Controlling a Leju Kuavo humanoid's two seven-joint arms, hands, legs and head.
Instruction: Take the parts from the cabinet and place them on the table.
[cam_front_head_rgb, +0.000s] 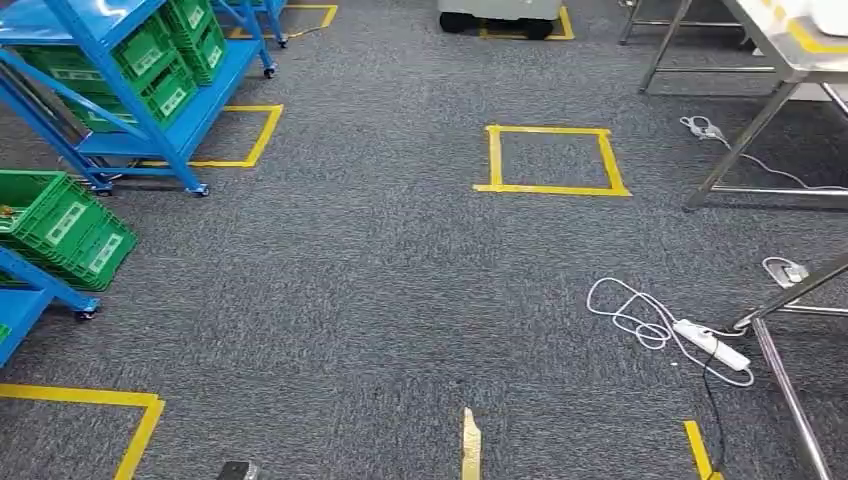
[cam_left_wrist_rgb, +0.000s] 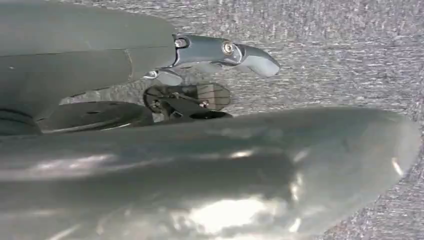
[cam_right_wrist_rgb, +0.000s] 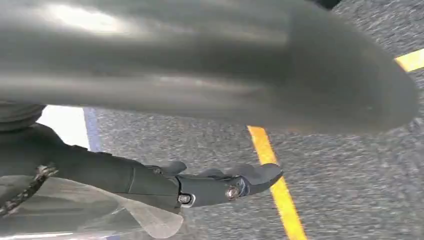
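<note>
Blue cabinet (cam_front_head_rgb: 150, 90) with green bins (cam_front_head_rgb: 165, 60) stood far left across grey carpet from the steel table (cam_front_head_rgb: 790, 50), while the left hand (cam_left_wrist_rgb: 220, 55) and right hand (cam_right_wrist_rgb: 220, 187) hung with fingers extended, holding nothing.

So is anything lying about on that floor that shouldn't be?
Yes: a white power strip lies loose on the carpet by the metal table legs, its white cable in untidy loops. A second white cable trails under the far table. Both look like trip hazards.
</note>
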